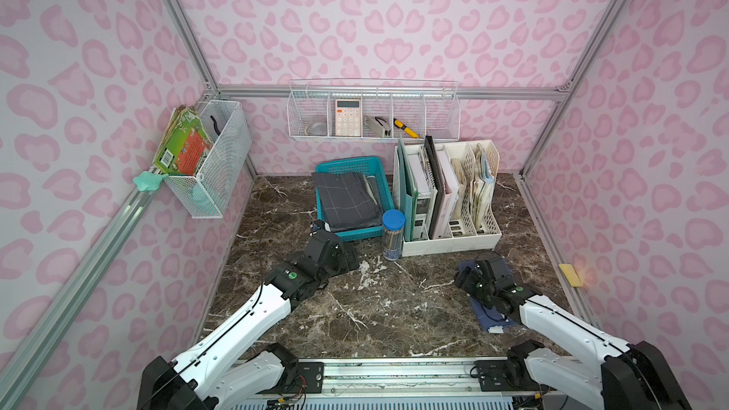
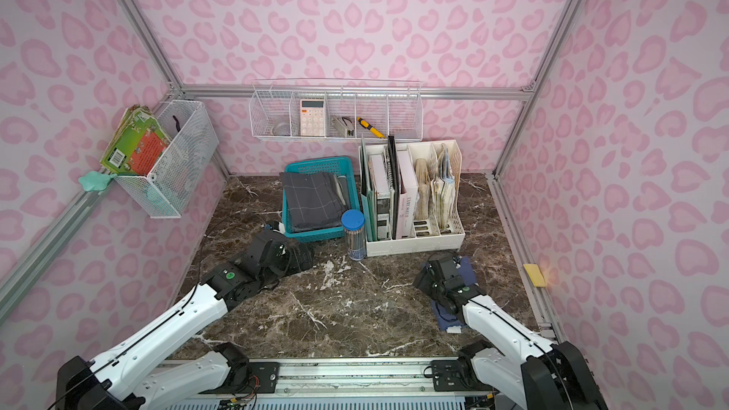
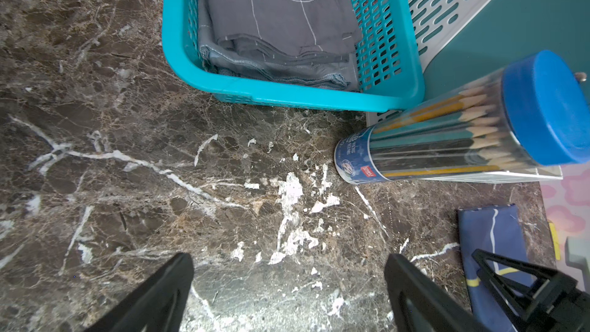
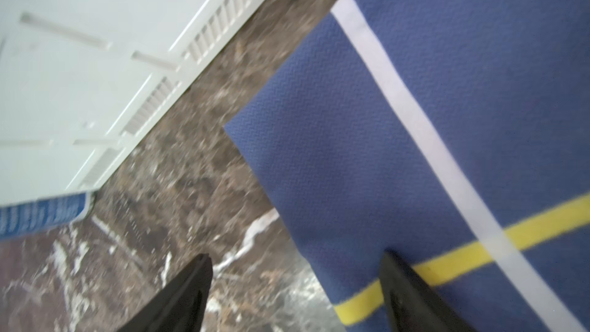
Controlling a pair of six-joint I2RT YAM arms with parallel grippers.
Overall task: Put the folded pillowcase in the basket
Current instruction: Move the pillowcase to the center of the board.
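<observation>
Two arms stretch low over the marble table (image 1: 374,309); left gripper (image 3: 287,260), fingers wide apart and empty, hovers just in front of the near rim of the basket (image 1: 347,162); right gripper (image 4: 297,255), also spread, straddles the edge of a blue cloth (image 4: 415,91) well right of the basket; folded grey pillowcase (image 1: 347,199) lies inside the basket; pencil tube (image 1: 392,234) stands just beside its near right corner; open marble spreads in front of the basket.

Robot test cell staged as a home-office nook: an aluminium frame (image 1: 252,92) carries pink-patterned wall panels (image 1: 394,13) around a marble-look tabletop (image 1: 386,309) with file rack (image 1: 453,244) and wire baskets (image 1: 442,120); robot arms (image 1: 244,317) mount on a front rail (image 1: 394,374).
</observation>
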